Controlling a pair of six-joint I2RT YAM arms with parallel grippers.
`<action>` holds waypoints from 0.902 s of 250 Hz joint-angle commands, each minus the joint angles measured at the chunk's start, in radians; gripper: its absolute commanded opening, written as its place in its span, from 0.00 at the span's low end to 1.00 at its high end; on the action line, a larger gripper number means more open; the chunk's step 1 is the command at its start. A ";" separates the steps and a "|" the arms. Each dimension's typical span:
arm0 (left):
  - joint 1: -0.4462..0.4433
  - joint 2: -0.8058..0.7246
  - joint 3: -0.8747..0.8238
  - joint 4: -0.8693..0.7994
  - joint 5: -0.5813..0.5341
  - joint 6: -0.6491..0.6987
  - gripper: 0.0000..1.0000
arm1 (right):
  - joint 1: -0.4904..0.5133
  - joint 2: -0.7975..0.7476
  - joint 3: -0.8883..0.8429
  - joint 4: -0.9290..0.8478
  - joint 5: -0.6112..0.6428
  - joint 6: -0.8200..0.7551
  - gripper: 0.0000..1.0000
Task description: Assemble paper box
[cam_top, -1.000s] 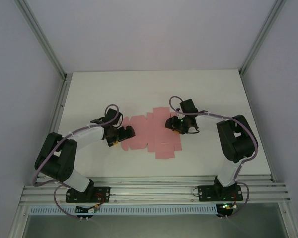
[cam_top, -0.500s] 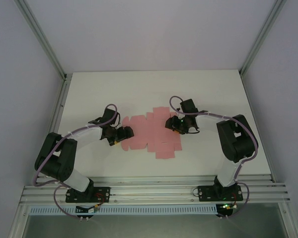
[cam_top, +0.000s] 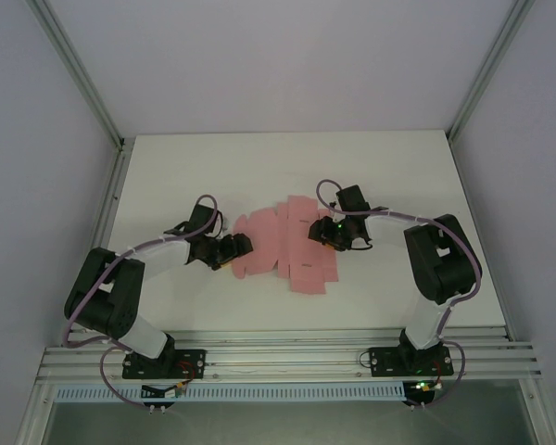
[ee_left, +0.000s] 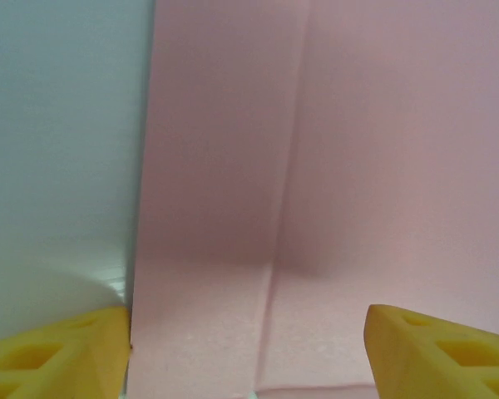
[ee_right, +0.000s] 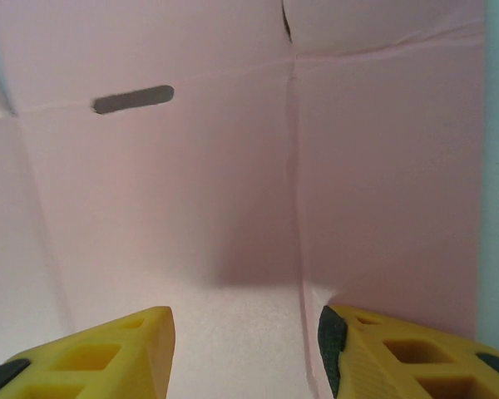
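One pink paper box [cam_top: 280, 250], one left pincer [cam_top: 242, 246], one right pincer [cam_top: 314, 232], one table [cam_top: 167, 176].

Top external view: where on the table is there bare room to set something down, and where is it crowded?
Free: the far strip of table between the back wall and the paper box; the near strip between the sheet and the front rail; the far-left corner. Crowded: the middle, where left arm and right arm meet the sheet.

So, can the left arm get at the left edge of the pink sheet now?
Probably yes. The left pincer is open right at the left edge of the flat paper box, with nothing between them. The right pincer hovers over the sheet's other side, out of its way.
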State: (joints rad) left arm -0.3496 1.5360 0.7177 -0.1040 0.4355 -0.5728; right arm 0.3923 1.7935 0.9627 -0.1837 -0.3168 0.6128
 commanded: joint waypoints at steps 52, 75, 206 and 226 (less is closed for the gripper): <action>0.013 -0.214 -0.126 0.357 0.137 -0.080 0.69 | -0.006 0.096 -0.074 -0.126 0.113 -0.021 0.52; 0.028 -0.259 -0.189 0.472 0.137 -0.125 0.70 | -0.005 0.096 -0.076 -0.126 0.114 -0.021 0.52; 0.046 -0.115 -0.245 1.039 0.308 -0.328 0.64 | -0.006 0.074 -0.089 -0.094 0.116 -0.033 0.52; 0.046 -0.139 -0.209 0.870 0.283 -0.261 0.60 | -0.006 0.073 -0.088 -0.095 0.116 -0.033 0.53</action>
State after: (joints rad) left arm -0.3103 1.4189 0.4686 0.7940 0.6842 -0.8635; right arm 0.3859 1.7893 0.9432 -0.1257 -0.3073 0.6056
